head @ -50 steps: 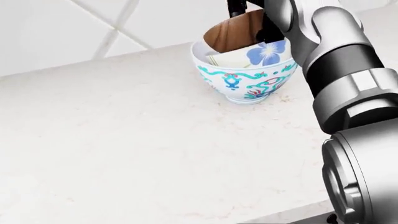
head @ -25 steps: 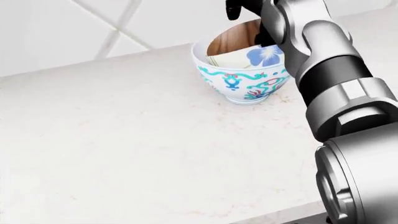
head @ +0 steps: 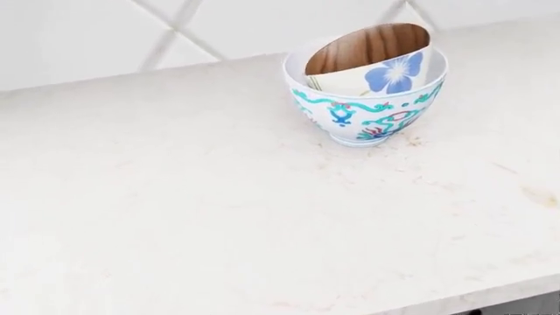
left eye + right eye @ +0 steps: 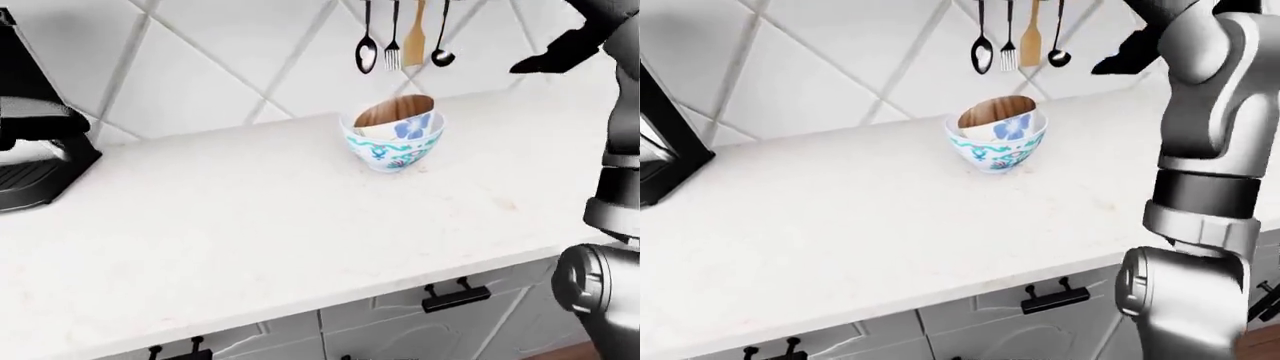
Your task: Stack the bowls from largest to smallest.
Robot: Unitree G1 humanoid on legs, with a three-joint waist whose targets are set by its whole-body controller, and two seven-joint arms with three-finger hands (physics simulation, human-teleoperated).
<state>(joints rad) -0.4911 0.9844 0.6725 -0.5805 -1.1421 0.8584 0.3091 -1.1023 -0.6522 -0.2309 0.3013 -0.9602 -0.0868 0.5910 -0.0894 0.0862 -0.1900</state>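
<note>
A large white bowl with teal patterns (image 3: 363, 115) stands on the white counter (image 3: 175, 216). A cream bowl with a blue flower (image 3: 385, 75) sits inside it. The cream bowl (image 3: 367, 46) rests tilted and is brown wood inside. My right hand (image 4: 1130, 49) is raised above and to the right of the stack, open and empty, apart from the bowls. It also shows in the left-eye view (image 4: 555, 56). My left hand is not in any view.
A spoon, fork, spatula and ladle hang on the tiled wall (image 4: 392, 37) above the bowls. A black appliance (image 4: 35, 127) stands at the counter's left end. Cabinet drawers with black handles (image 4: 455, 296) lie below the counter edge.
My right arm has lifted up and to the right, away from the bowls and out of the head view. The head view has shifted slightly. The stacked bowls stay in place.
</note>
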